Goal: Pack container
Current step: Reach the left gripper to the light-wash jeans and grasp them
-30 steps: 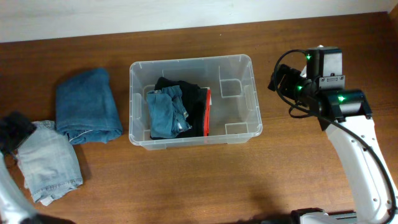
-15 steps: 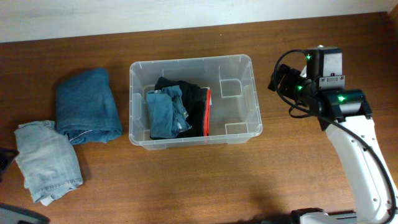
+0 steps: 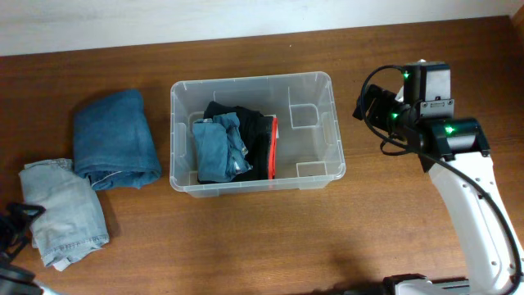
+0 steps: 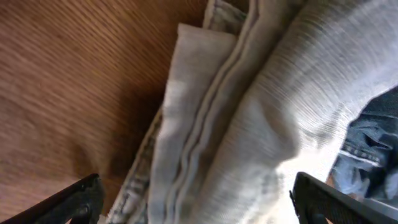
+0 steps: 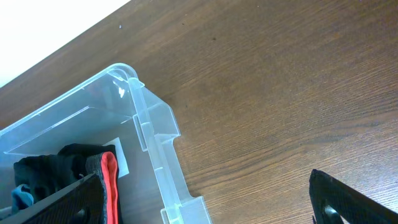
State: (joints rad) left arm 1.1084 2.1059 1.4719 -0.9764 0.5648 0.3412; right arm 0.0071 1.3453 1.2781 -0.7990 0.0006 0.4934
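The container (image 3: pixel 250 79), a clear plastic bin, stands in the middle of the table. It holds folded blue jeans (image 3: pixel 219 150) and a black garment with red trim (image 3: pixel 255 135); its right part is bare. Its corner shows in the right wrist view (image 5: pixel 155 134). My left gripper (image 4: pixel 199 202) is open, its fingers wide apart just above the light-wash jeans (image 4: pixel 261 112), which lie at the left front (image 3: pixel 64 211). Only part of that arm (image 3: pixel 15 231) shows overhead. My right gripper (image 5: pixel 205 199) is open and empty, right of the bin (image 3: pixel 368 106).
Folded darker blue jeans (image 3: pixel 115 139) lie on the table left of the bin, touching the light-wash pair. The wooden table (image 3: pixel 270 238) runs on in front. A white wall edge runs along the back.
My left arm has come back in from the lower left edge of the view to just over the light jeans' left side. The jeans lie flat. The right arm has not moved.
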